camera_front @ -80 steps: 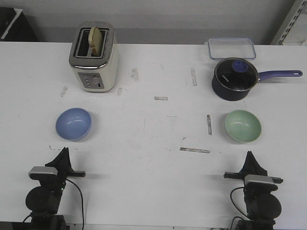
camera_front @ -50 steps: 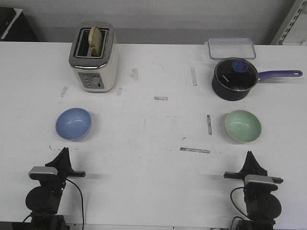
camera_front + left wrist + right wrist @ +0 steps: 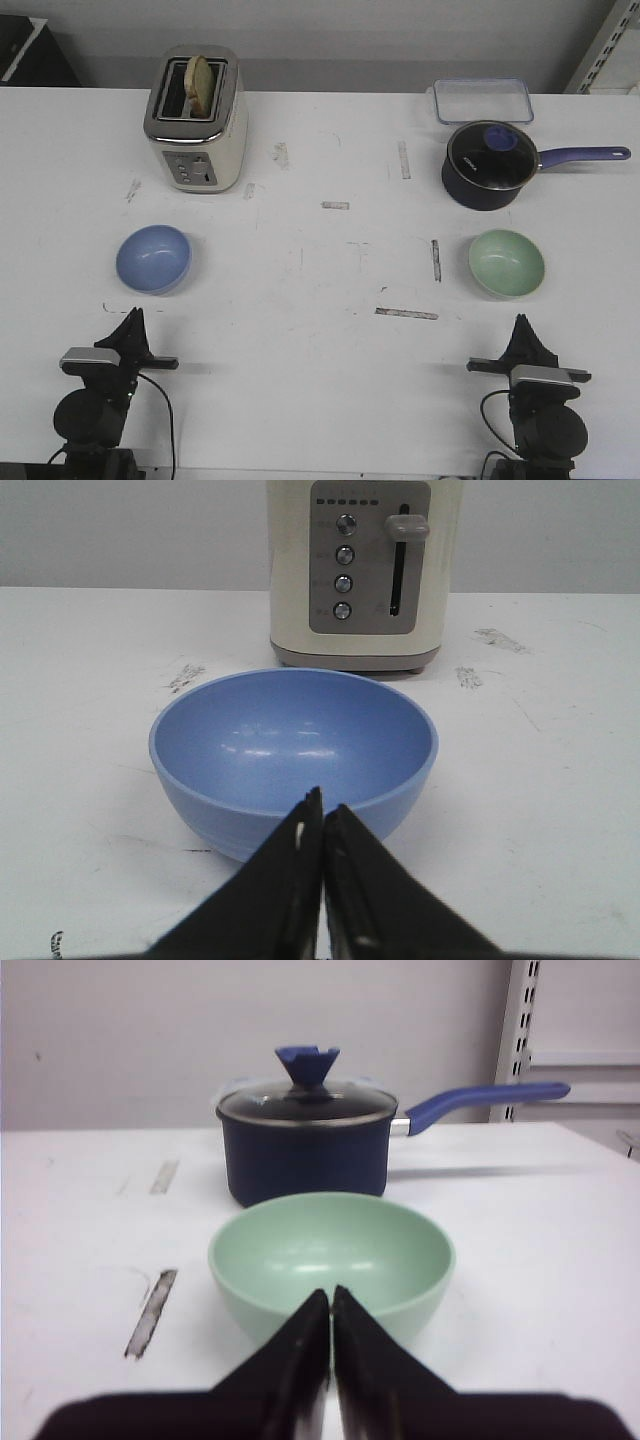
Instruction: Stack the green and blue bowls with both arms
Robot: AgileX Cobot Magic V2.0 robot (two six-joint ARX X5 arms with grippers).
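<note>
The periwinkle blue bowl (image 3: 153, 259) sits upright and empty on the left of the white table; it also fills the left wrist view (image 3: 293, 752). The pale mint green bowl (image 3: 506, 263) sits upright and empty on the right; it shows in the right wrist view (image 3: 332, 1257) too. My left gripper (image 3: 133, 316) is shut and empty at the near edge, a short way in front of the blue bowl (image 3: 322, 805). My right gripper (image 3: 520, 322) is shut and empty, a short way in front of the green bowl (image 3: 331, 1296).
A cream toaster (image 3: 196, 118) with a slice of bread stands at the back left. A dark navy saucepan (image 3: 490, 164) with a glass lid and long handle stands behind the green bowl, with a clear plastic box (image 3: 482, 100) behind it. Tape marks dot the table.
</note>
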